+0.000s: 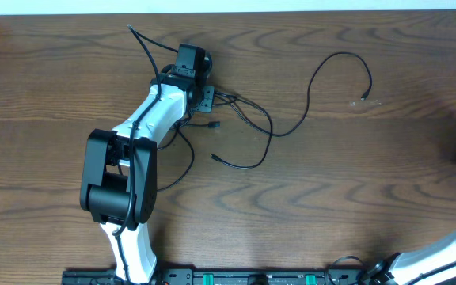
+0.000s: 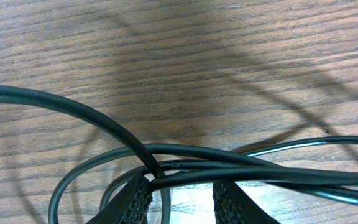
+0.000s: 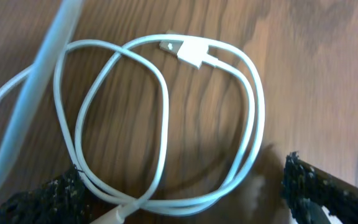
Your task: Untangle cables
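Between the pads of left claw (image 2: 182,194), part-open, several black cables (image 2: 272,175) cross at once, so closing could pinch 2+ strands & a pull would tighten the knot; right claw (image 3: 179,193) gapes wide just above coiled white cable (image 3: 191,53).

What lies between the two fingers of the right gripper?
Loops of the white cable, lying on the wood table; the right wrist view shows this.
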You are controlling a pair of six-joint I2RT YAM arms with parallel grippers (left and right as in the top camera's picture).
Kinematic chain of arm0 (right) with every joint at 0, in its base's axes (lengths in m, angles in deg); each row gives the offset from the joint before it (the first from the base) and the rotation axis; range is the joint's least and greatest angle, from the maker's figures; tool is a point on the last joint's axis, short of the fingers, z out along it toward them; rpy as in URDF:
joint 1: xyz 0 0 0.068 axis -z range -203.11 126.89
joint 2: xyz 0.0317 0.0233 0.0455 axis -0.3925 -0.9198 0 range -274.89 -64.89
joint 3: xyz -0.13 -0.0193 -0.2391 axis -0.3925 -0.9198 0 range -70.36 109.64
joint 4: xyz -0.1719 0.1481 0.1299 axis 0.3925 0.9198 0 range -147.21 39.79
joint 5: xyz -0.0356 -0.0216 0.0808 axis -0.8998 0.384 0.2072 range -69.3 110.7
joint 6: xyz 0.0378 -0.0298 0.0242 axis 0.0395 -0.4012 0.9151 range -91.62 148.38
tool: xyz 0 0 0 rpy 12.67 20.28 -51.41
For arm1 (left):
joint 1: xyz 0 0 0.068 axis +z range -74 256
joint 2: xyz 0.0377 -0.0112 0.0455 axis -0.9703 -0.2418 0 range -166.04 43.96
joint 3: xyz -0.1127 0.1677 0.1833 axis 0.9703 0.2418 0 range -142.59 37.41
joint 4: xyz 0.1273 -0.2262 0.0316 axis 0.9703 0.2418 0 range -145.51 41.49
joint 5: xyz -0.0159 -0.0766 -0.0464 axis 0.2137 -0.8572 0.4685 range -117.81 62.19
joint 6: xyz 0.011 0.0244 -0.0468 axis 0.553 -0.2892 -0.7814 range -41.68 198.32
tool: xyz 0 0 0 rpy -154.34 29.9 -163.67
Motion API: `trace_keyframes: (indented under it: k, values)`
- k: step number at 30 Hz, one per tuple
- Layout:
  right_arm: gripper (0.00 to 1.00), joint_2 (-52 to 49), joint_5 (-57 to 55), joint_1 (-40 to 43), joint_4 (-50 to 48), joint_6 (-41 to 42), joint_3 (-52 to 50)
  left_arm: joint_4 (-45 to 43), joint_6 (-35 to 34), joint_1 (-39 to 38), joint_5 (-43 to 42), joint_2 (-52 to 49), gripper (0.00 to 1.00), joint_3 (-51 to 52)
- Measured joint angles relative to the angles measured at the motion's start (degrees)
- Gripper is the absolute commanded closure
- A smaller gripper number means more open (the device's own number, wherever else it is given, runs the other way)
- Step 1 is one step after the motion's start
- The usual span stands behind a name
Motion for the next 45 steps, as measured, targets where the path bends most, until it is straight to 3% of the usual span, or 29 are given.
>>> trace_keyframes:
  k: [6, 20, 29, 45]
  values:
    - [0.01, -1.3, 1.2, 4.2, -5.1, -2.9, -0.3, -0.3, 0.0, 0.0, 0.0, 0.0, 0.67, 0.0]
    - [0.01, -1.5, 9.7, 15.9, -7.1, -5.5, 0.0, -0.5, 0.0, 0.0, 0.0, 0.0, 0.67, 0.0]
    - [0.01, -0.1, 18.6, 13.8, -2.0, -11.0, 1.2, -0.5, 0.0, 0.0, 0.0, 0.0, 0.67, 0.0]
    - [0.01, 14.3, 30.6, 3.3, 23.5, -13.6, -0.5, -0.5, 0.0, 0.0, 0.0, 0.0, 0.68, 0.0]
